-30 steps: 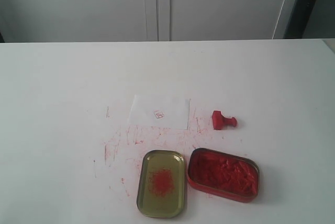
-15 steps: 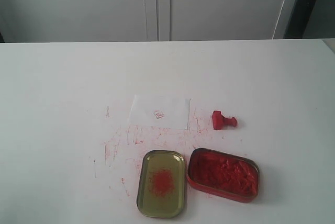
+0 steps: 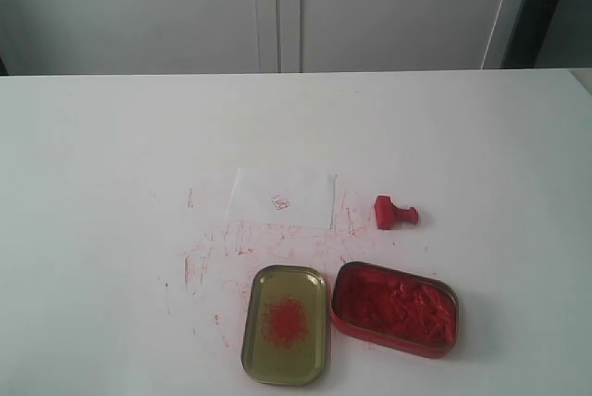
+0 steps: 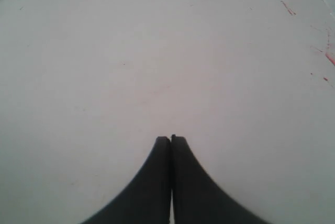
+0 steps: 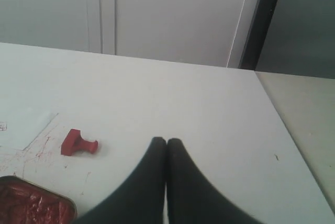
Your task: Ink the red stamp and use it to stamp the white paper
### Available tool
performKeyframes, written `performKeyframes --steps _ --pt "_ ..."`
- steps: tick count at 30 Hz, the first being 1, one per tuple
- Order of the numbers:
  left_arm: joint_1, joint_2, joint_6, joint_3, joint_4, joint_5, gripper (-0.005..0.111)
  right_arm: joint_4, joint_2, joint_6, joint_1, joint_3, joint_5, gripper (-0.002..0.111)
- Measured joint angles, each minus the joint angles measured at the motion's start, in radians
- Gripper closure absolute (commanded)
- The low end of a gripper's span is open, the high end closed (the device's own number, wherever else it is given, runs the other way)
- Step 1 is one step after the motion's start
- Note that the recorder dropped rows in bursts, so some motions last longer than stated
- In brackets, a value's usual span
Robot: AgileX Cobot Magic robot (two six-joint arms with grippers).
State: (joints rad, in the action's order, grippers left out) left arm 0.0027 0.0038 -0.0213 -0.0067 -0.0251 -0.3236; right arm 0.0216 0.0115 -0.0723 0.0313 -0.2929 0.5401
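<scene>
The red stamp (image 3: pixel 395 213) lies on its side on the white table, to the right of the white paper (image 3: pixel 282 198), which carries a small red mark. Neither arm shows in the exterior view. My right gripper (image 5: pixel 166 140) is shut and empty above bare table; in its view the red stamp (image 5: pixel 78 143) lies apart from it and a corner of the white paper (image 5: pixel 21 127) shows at the edge. My left gripper (image 4: pixel 170 138) is shut with nothing in it, over bare table with a few red flecks.
An open red ink tin (image 3: pixel 395 308) sits near the front edge, with its yellowish lid (image 3: pixel 285 324) beside it on the left. Red smears (image 3: pixel 231 253) mark the table between paper and tins. The table's right edge (image 5: pixel 282 124) shows in the right wrist view.
</scene>
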Motion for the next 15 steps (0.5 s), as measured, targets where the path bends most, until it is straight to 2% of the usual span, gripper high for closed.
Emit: performKeyframes --steps 15 --pt "0.000 0.000 0.000 0.000 0.000 0.000 0.107 0.000 -0.007 0.000 0.000 0.000 -0.002 0.108"
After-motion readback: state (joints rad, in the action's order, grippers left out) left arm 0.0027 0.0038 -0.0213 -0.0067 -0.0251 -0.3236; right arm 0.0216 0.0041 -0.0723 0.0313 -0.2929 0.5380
